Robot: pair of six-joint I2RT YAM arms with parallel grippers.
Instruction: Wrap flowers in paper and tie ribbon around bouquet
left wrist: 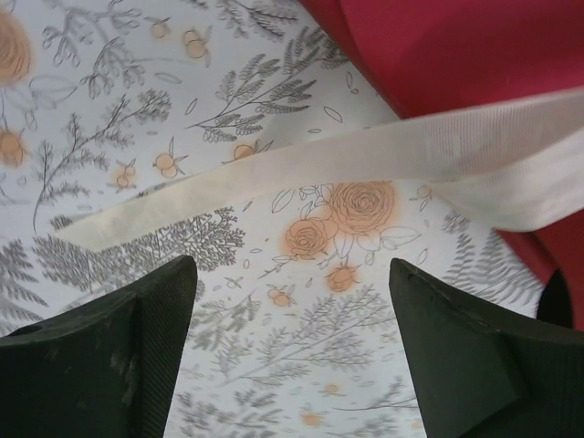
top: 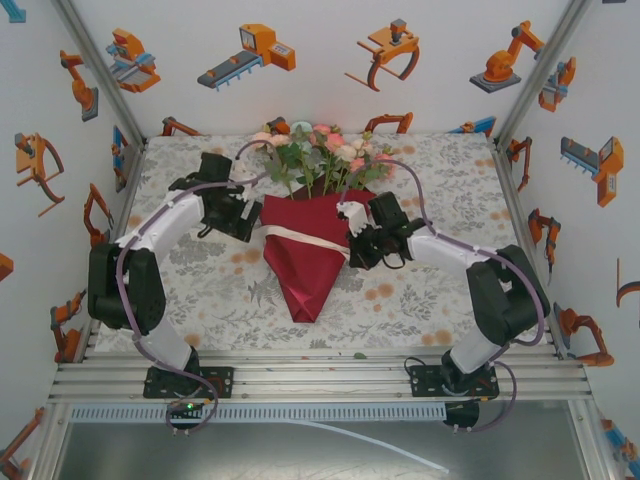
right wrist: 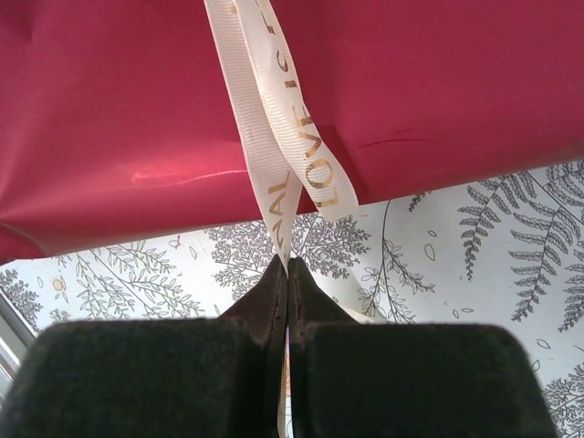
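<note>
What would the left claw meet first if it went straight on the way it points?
Most likely the ribbon, which crosses just ahead of the open left claw. The paper lies beyond, to the right. Depth is unclear.

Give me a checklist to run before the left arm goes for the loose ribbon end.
1. Right fingers shut on the ribbon: ok.
2. Left fingers open wide: ok.
3. Loose end between the left fingers: not ok; it lies on the tablecloth ahead of them.
4. Ribbon banded across the paper cone: ok.
5. Flowers seated in the paper, blooms out the top: ok.
6. Ribbon passes under the bouquet: cannot tell.
</note>
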